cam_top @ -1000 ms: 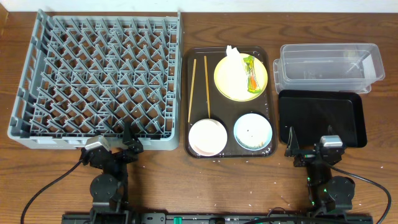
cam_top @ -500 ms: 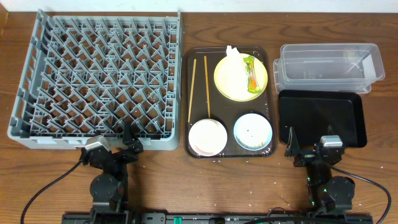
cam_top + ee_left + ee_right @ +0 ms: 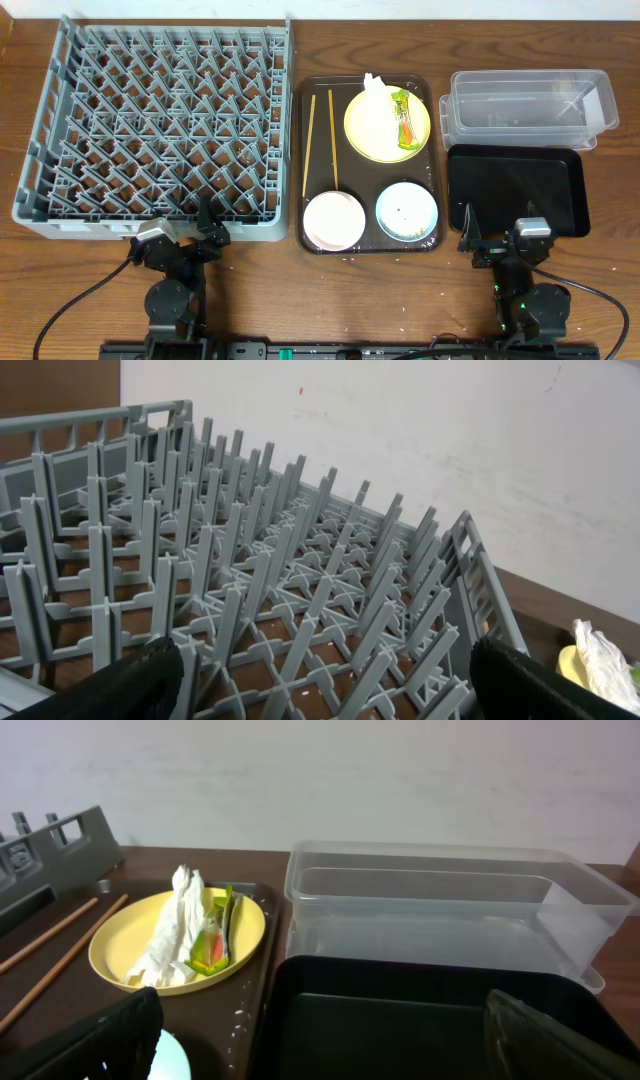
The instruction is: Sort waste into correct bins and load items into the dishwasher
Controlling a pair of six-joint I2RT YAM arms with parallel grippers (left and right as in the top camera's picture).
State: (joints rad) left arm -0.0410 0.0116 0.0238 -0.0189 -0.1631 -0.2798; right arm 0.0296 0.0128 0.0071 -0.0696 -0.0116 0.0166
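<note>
On the wooden desk (image 3: 60,275) the biggest thing by far is the grey dish rack (image 3: 160,120). It takes up the whole left side and all I can see in it is pegs. Just to its right sits the dark brown serving tray (image 3: 301,160), which carries pretty much everything else. Over on the right side, the clear plastic tub (image 3: 525,105) is at the back, and the glossy black tray (image 3: 515,185) lies right in front of it, touching or nearly so.

Both arms are parked at the near edge of the desk. The left fingers (image 3: 140,680) point at the rack's front wall and are spread wide with nothing between them. The right fingers (image 3: 110,1040) face the black tray, also spread wide and holding nothing.

Now for the serving tray's contents. The yellow plate (image 3: 365,135) is at the back right. The white bowl (image 3: 333,220) is at the front left and the light blue bowl (image 3: 407,210) at the front right, close together but not touching. The two chopsticks (image 3: 333,140) lie lengthwise along the left side, roughly parallel. The crumpled napkin (image 3: 378,100) lies on the plate, hanging over its back rim, with the green-and-orange wrapper (image 3: 403,120) right beside it on the plate.
</note>
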